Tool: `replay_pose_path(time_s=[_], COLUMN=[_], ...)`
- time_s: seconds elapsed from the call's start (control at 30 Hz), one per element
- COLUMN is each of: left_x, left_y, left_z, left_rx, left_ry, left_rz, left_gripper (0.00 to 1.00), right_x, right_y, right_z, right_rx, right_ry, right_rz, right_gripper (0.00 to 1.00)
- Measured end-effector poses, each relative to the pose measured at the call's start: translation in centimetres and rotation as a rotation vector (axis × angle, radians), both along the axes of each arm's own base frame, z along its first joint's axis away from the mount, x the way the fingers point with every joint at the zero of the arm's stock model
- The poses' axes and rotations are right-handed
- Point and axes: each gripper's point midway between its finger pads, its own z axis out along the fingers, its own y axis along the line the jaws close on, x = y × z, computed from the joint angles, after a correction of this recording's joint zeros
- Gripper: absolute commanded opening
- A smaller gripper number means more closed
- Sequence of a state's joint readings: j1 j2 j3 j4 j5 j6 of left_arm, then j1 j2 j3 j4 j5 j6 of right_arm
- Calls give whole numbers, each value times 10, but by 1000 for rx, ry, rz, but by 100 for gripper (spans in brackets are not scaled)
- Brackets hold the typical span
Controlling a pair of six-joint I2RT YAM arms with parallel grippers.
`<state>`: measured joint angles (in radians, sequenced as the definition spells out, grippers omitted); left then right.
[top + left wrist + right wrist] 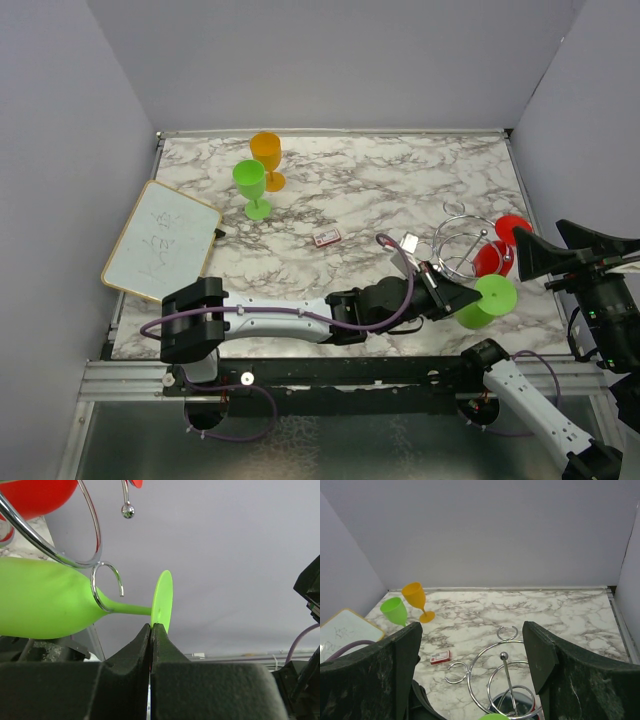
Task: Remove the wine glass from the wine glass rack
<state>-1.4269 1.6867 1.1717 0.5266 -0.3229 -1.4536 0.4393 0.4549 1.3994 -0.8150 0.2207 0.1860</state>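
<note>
Marble table (400,190) bears wine glass rack (462,243); 3 grey walls (330,60)

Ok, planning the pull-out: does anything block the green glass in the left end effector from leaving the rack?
Yes: a small open ring of the rack hooks around the stem of the green glass, beside its bowl.
</note>
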Motion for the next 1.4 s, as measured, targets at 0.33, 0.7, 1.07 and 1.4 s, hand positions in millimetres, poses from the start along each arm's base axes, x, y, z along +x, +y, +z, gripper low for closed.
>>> replay_pose_path(time_s=[0.33,0.7,1.07,1.4], left_x=[-12,-30,-29,40], left_y=[-3,0,95,205], left_z=[0,-9,-36,22], left_rx=[-3,24,159,173], left_ry=[9,-25,-110,-310], left_rz=[-71,-170,-124,145], left_gripper=[0,0,0,0], right_x=[0,1,-2,8], right_y=[0,-1,35,131], right_z=[0,-6,-15,-60], right_rx=[0,-34,-83,-23], right_ry=[0,0,14,300], right_rz=[0,-6,187,653], right_gripper=[82,82,95,90])
